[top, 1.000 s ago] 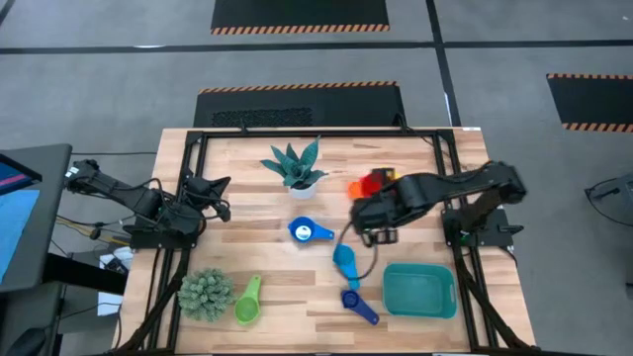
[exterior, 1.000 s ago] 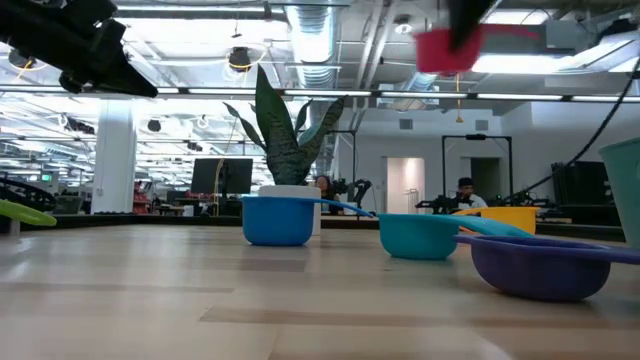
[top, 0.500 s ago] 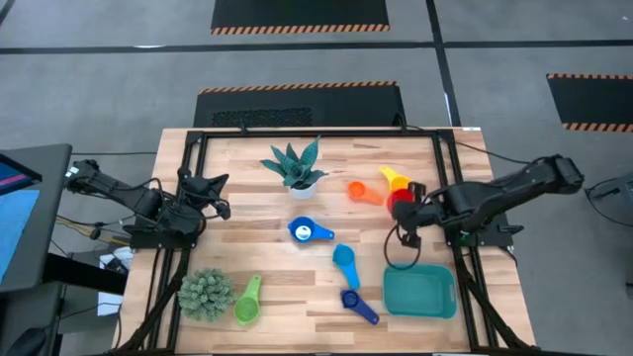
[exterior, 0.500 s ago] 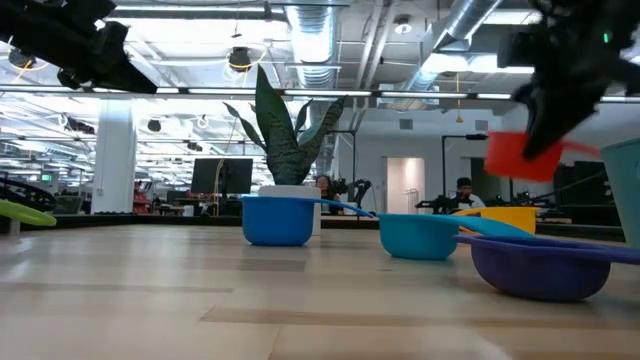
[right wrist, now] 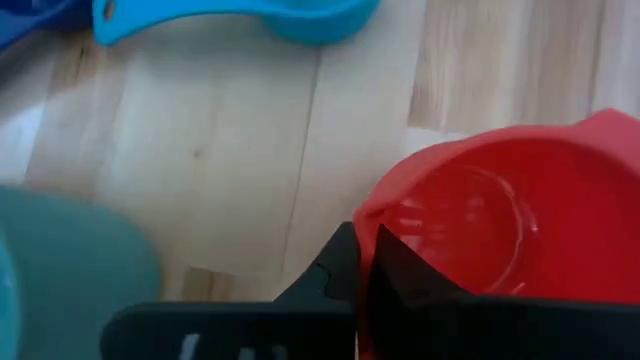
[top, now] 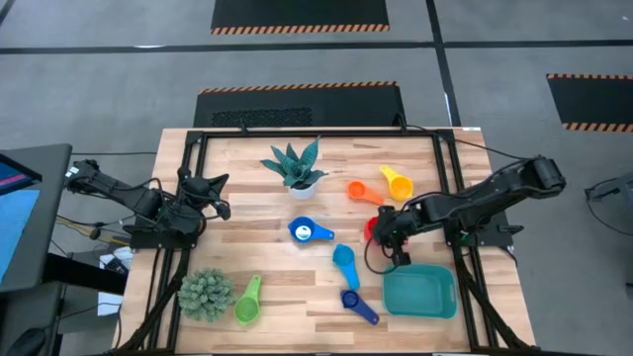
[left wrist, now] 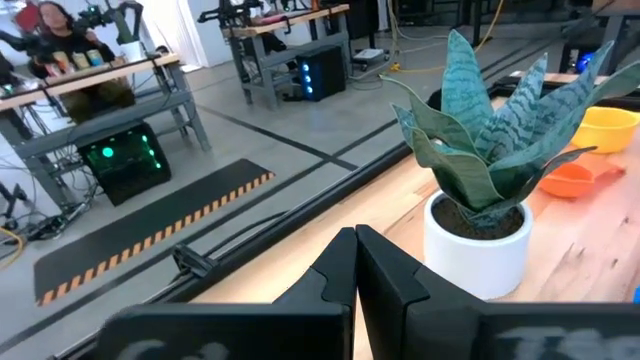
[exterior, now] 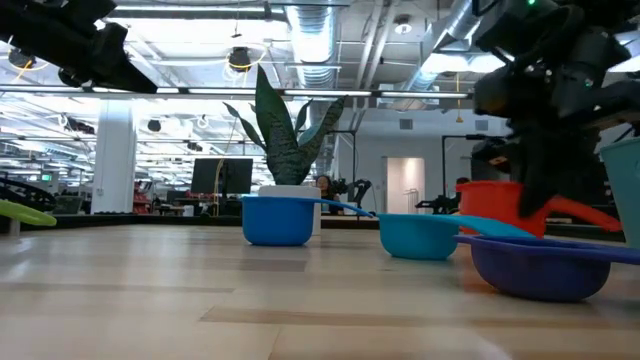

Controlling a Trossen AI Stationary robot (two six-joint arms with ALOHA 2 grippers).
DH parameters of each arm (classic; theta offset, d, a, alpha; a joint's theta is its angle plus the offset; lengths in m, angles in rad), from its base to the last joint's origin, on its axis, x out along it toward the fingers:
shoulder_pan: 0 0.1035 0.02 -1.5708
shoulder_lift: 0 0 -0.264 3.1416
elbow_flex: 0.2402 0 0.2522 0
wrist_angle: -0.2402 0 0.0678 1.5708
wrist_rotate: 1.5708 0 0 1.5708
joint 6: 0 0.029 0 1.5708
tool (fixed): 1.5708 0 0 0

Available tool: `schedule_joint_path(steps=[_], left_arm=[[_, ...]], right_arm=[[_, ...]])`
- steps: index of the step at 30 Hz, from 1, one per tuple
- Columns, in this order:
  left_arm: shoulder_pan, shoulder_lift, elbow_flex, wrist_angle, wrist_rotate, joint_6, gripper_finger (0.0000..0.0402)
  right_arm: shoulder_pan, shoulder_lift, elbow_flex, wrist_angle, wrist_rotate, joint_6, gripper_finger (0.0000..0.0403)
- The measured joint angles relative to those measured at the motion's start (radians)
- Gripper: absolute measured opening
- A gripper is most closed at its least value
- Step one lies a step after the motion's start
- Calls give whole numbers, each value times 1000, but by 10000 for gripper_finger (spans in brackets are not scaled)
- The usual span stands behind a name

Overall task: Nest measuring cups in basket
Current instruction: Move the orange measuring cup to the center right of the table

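Observation:
My right gripper (top: 382,237) is shut on the red measuring cup (top: 372,228), low over the table just beyond the far left corner of the teal basket (top: 419,292). The low view shows the red cup (exterior: 494,205) upright behind the dark blue cup (exterior: 540,268). The orange cup (top: 361,191), yellow cup (top: 398,184), blue cup (top: 307,232), light blue cup (top: 344,262), dark blue cup (top: 358,305) and green cup (top: 247,301) lie on the table. My left gripper (top: 220,194) waits shut at the table's left side. My right gripper comes at the red cup from above, pointing down, and is shut at the edge of its bowl (right wrist: 372,225); the fingers (right wrist: 345,265) hide the exact spot. The cup stays upright, its handle (exterior: 578,213) sticking out sideways. Whether its bottom touches the table, I cannot tell.
A snake plant in a white pot (top: 295,168) stands at the far middle, and a spiky green plant (top: 206,294) stands near the green cup. Black frame rails (top: 450,168) run along the table's edges. Bare wood lies between the blue cup and the left arm.
My right gripper has carried the red cup down from high above the table. It first swung toward the right edge, then came back toward the near edge and the basket. The cup has stayed upright and now sits close to the table top.

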Motion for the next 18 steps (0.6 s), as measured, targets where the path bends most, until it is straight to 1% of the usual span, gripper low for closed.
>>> schedule_joint_path(steps=[2, 4, 9, 13, 18], left_arm=[[0, 0, 0, 0, -7, 3, 0], [0, 0, 0, 1, -12, 3, 0], [0, 0, 0, 5, -15, 13, 0], [0, 0, 0, 14, -15, 29, 0], [0, 0, 0, 14, -13, 30, 0]], right_arm=[[7, 27, 4, 29, -3, 0, 29], [14, 45, 24, 18, -2, -1, 34], [33, 33, 85, -51, -6, 7, 42], [40, 19, 120, -110, -6, 60, 44], [39, 33, 132, -162, -6, 94, 60]])
